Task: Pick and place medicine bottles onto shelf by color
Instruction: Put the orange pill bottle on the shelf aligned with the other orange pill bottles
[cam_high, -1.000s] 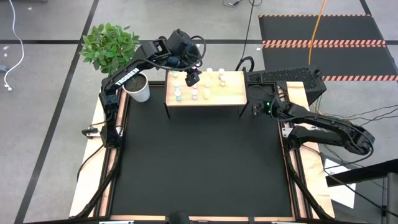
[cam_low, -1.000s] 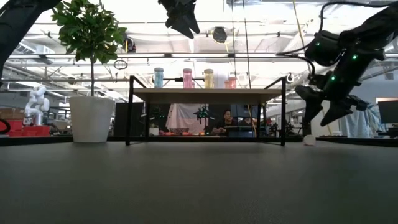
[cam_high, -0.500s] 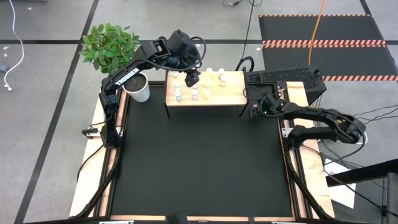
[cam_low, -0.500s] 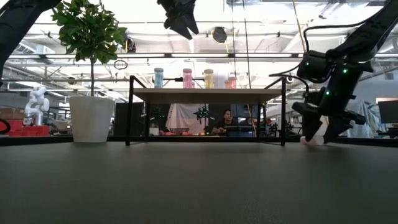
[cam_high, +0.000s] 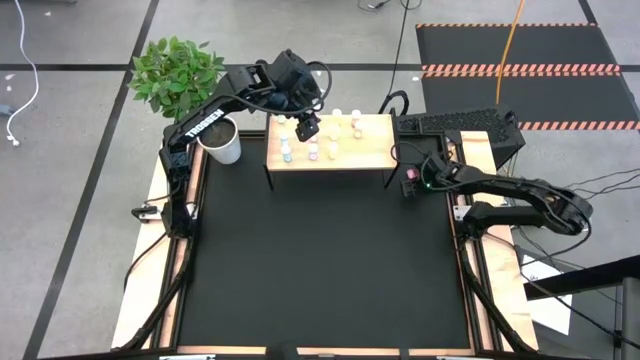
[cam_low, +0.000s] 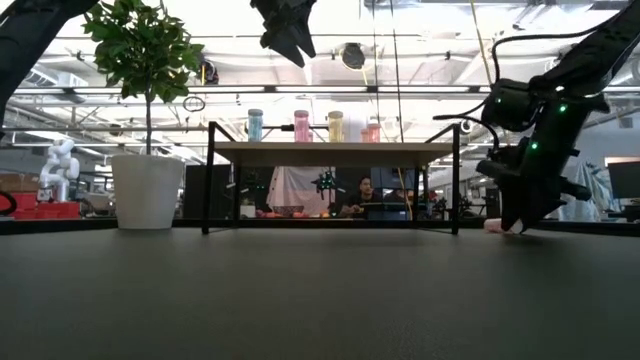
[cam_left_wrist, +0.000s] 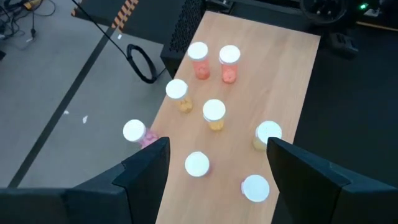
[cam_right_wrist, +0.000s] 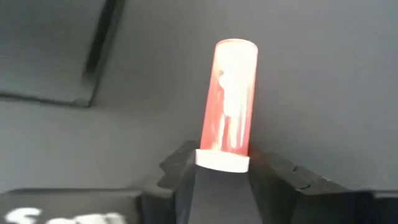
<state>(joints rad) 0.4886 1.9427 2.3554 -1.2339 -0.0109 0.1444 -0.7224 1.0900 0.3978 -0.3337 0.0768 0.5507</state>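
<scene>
Room: we are working on a black table mat (cam_high: 320, 260) in an open workshop hall, with a person sitting behind a screen far beyond the table.

Shelf: the shelf (cam_high: 375, 150) is standing at the mat's far edge, beside a white plant pot (cam_high: 224, 145); its wooden top is serving as the sorting surface.

Sorted bottles: the medicine bottles on the shelf (cam_left_wrist: 214, 112) are standing upright, caps up, directly under our left gripper; pink ones are gathering together and yellow ones together, which fits sorting by color.

Left gripper: our left gripper (cam_high: 309, 126) is hovering above the shelf top with its fingers spread and nothing between them, apparently waiting.

Right gripper: our right gripper (cam_high: 410, 180) is reaching down to the mat just beside the shelf's right end, at its leg.

Pink bottle: the pink bottle (cam_right_wrist: 229, 99) is lying on its side on the mat, its white cap end sitting between our right fingers (cam_right_wrist: 180, 171), the body pointing away from them.

Grip: the fingers are hugging the cap end on both sides; we judge they are pinching it, taking it low because the bottle is lying flat.

Next: we would need to lift it, stand it upright and set it by the other pink ones.
</scene>
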